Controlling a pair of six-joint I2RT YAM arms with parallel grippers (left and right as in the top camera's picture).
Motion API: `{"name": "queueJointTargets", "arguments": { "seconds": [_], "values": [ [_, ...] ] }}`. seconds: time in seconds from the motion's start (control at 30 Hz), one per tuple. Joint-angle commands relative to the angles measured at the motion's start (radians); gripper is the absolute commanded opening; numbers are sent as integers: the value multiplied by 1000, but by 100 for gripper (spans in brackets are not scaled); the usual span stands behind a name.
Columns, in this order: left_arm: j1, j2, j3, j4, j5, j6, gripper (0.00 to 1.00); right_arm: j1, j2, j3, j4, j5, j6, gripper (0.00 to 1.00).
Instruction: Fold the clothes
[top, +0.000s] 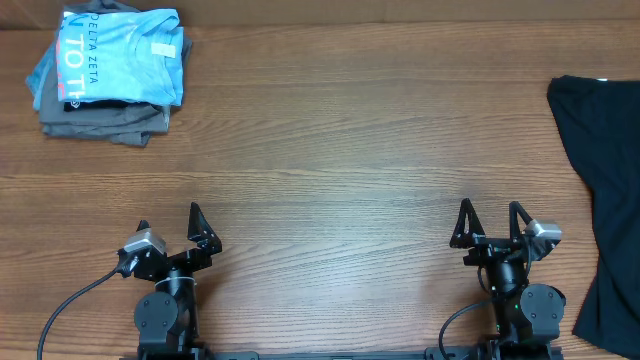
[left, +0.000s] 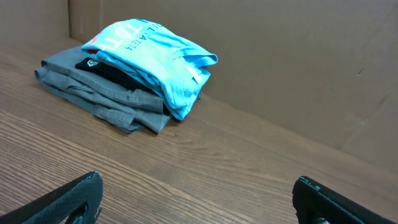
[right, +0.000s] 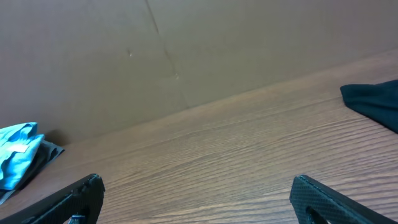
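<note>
**Inspector:** State of the grippers?

**Assistant:** The left gripper (top: 168, 220) and right gripper (top: 489, 207) are found with jaws apart and nothing held, raised above the near edge of the table (top: 330, 150).

**Inspector:** The T-shirt?

**Assistant:** The T-shirt (top: 120, 55) is located far left, well apart from both grippers. It is folded into a soft rectangle atop a grey pile (top: 100, 120). Light blue cotton, white lettering and slightly rumpled edges are recorded.

**Inspector:** Step in hand?

**Assistant:** None is judged active, and the fold appears complete. A black cloth (top: 605, 200), limp and matte, is noted spread at the right. If it is taken next, a rightward reach and a hem pinch would be required.
</note>
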Motion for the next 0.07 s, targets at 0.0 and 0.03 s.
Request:
{"name": "queueJointTargets", "arguments": {
  "seconds": [0.0,0.03],
  "values": [
    [-6,-10,-3,4,-18,5,100,5,-11,-11,7,7,4,100],
    [-6,-10,-3,4,-18,5,100,5,-12,-11,7,7,5,100]
  ]
}}
